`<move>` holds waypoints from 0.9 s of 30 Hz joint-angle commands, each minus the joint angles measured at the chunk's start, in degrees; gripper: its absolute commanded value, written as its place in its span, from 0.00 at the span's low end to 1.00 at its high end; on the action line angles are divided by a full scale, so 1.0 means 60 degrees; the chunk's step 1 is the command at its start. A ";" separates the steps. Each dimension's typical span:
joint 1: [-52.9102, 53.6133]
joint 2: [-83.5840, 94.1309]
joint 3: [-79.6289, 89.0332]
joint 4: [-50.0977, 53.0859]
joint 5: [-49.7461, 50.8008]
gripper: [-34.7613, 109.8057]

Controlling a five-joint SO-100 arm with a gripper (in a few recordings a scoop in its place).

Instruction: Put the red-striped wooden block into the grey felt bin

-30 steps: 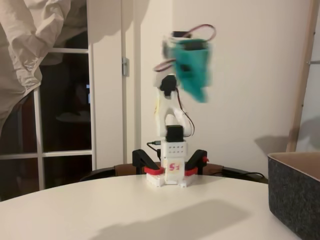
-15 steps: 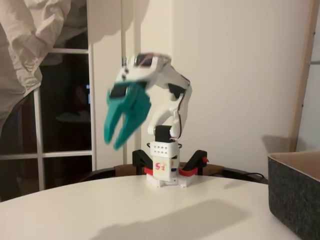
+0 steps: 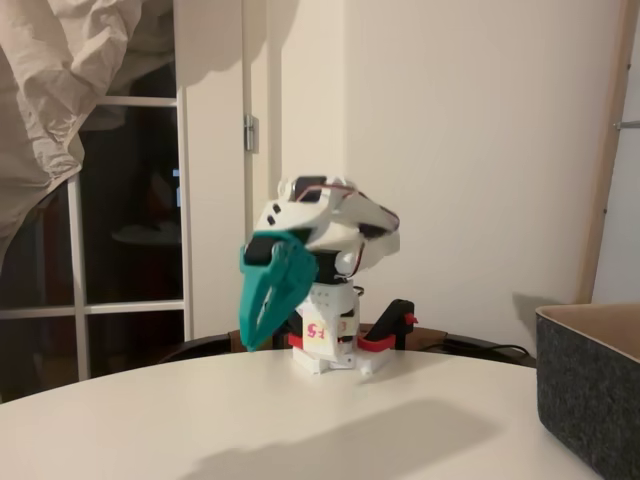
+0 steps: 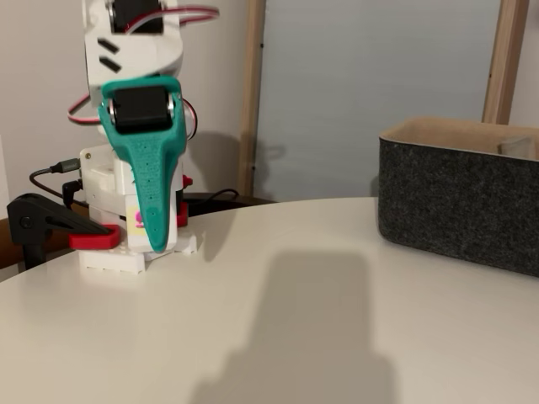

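Observation:
My teal gripper [image 3: 256,338] hangs from the folded white arm and points down toward the table, its tips well above the surface. Its two fingers lie together with nothing between them, so it is shut and empty. Seen from the side, the gripper [image 4: 157,244] hangs in front of the arm's base. The grey felt bin [image 3: 592,390] stands at the right edge of the table, well away from the gripper. The bin [image 4: 461,202] has dark fuzzy walls and a tan inside. The red-striped wooden block is out of view.
The arm's white base [image 3: 325,350] is held to the round white table [image 3: 200,420] by black-and-red clamps [image 4: 50,227]. A wide stretch of bare tabletop [image 4: 295,320] lies between base and bin. Behind are a wall, a glass door and a hanging cloth.
The arm has swung down from a raised pose and folded over its base. The gripper dropped to the left and its fingers, apart half a second ago, have come together.

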 commanded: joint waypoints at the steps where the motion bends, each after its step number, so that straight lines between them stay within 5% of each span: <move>1: 0.0205 0.1245 0.0952 0.0146 0.0190 0.24; 27: 0.0366 0.2095 0.2490 0.0146 0.0894 0.24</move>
